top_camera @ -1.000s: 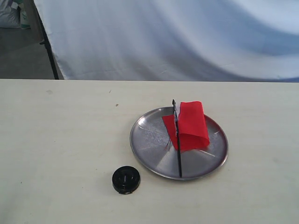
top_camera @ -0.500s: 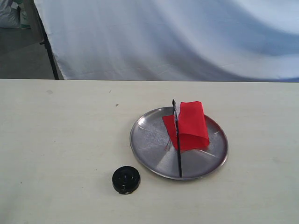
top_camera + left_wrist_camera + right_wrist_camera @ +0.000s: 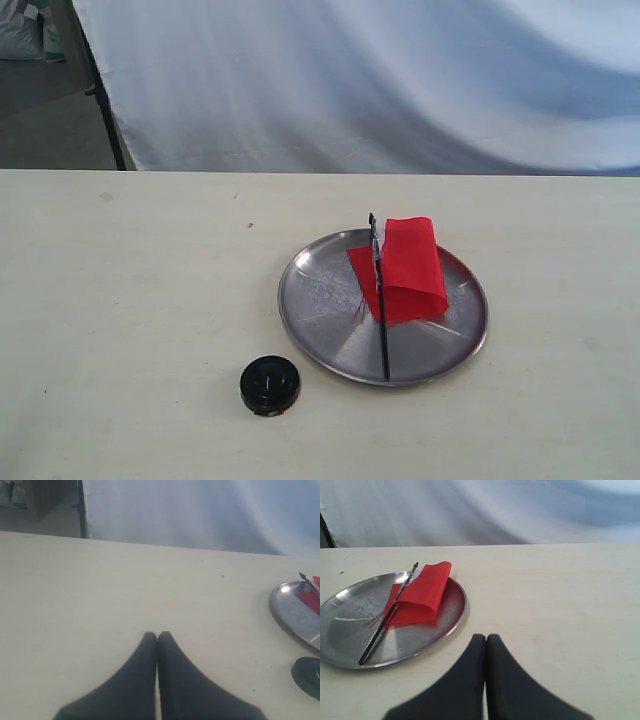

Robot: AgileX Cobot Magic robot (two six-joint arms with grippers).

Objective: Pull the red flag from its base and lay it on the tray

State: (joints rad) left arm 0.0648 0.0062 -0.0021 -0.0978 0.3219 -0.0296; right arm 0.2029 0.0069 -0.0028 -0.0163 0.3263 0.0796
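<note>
The red flag lies folded on the round silver tray, its black pole running across the tray toward the front rim. The right wrist view shows the same flag on the tray. The black round base stands alone on the table, in front of the tray and to its left; the left wrist view catches its edge beside the tray. Neither arm appears in the exterior view. My left gripper and right gripper are both shut on nothing, apart from all objects.
A pale table carries everything. A white cloth backdrop hangs behind its far edge, with a dark stand leg at the back left.
</note>
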